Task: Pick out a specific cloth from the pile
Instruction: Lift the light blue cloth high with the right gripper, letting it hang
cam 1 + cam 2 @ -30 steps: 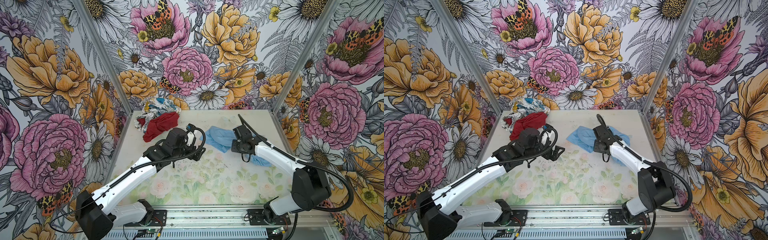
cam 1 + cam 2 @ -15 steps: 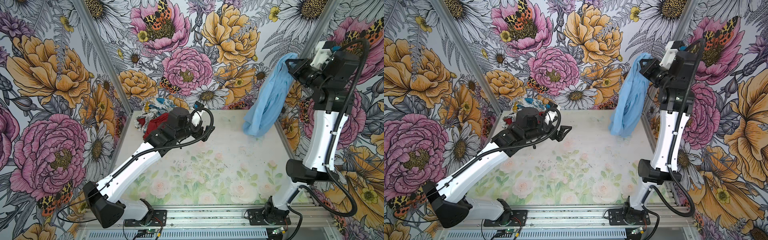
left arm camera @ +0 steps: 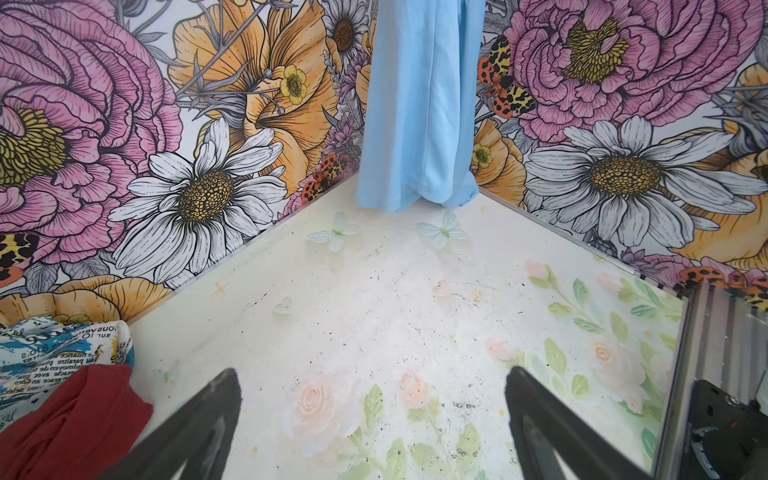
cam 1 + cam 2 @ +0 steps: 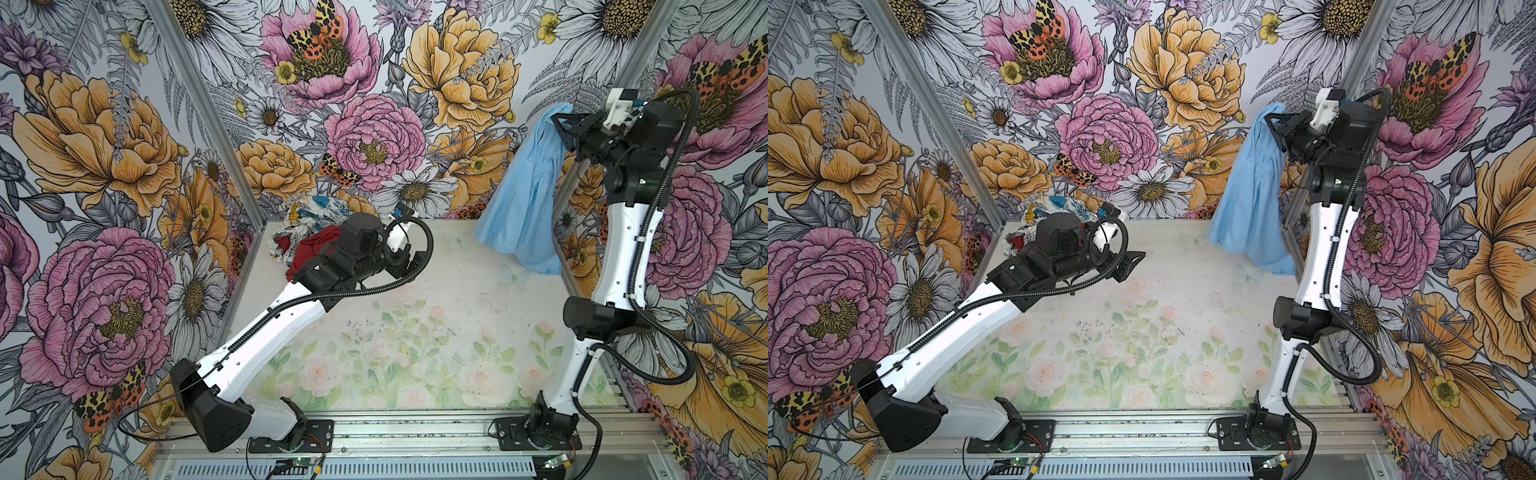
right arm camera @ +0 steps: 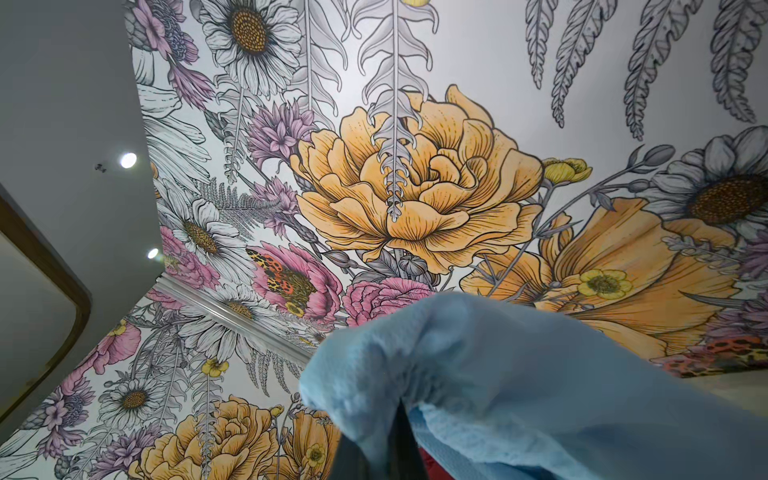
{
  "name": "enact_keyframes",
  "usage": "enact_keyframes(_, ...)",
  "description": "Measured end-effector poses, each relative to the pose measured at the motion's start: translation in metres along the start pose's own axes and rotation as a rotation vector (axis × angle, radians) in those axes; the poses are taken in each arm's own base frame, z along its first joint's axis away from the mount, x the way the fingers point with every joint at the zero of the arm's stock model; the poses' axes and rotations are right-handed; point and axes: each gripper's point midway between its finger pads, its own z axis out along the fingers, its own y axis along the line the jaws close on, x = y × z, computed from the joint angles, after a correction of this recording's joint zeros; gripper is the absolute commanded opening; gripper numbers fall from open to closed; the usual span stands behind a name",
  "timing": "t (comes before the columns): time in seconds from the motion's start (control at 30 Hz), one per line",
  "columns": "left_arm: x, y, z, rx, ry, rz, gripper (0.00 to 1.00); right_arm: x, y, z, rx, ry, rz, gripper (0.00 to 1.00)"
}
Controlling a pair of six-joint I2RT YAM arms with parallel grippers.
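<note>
**Grip.** R. arm: right gripper (image 4: 559, 124) has its claw pressed together, pinching the top fold of the cloth (image 4: 519, 195). It is raised high over the far right corner of the tabletop (image 4: 415, 316). Both top views agree.

**Cloth.** It hangs in long vertical folds, well apart from the pile (image 4: 309, 237). From the left wrist view its lower end (image 3: 415, 195) sits at or just over the surface. Contact cannot be told.

**L. arm.** Left gripper (image 3: 372, 376) has its claw spread wide and holds nothing. It is well up over the tabletop, just beside the pile.

**Pile.** It lies in the far left corner. The dark red cloth (image 3: 70, 415) lies against the printed white cloth (image 3: 54, 353).

**Step in hand (judged).** Lift-out, near complete.
- Hold the pinch firm, as the fabric is thin and may slip.
- Get the lower end clear of the surface before any sideways carry.
- Keep the drape off the side wall and the arm's cable.
- Set down on bare tabletop, away from the pile.
- L. arm need not act.

**Containers.** None in view: no bin, tray or basket. All cloths lie on or hang over the bare tabletop.
</note>
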Motion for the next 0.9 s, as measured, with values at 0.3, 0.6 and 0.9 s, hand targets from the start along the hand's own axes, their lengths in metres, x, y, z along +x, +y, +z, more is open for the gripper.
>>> enact_keyframes(0.3, 0.012, 0.003, 0.005, -0.017, 0.022, -0.001, 0.99, -0.019, 0.036, 0.001, -0.165, -0.050, 0.016, 0.00)
enact_keyframes(0.6, 0.011, 0.002, 0.008, -0.020, 0.010, 0.001, 0.99, -0.056, 0.022, -0.026, -0.148, -0.136, 0.005, 0.00)
enact_keyframes(0.9, 0.014, -0.004, 0.014, -0.010, 0.019, 0.004, 0.99, -0.056, -0.015, -0.024, -0.115, -0.084, 0.028, 0.00)
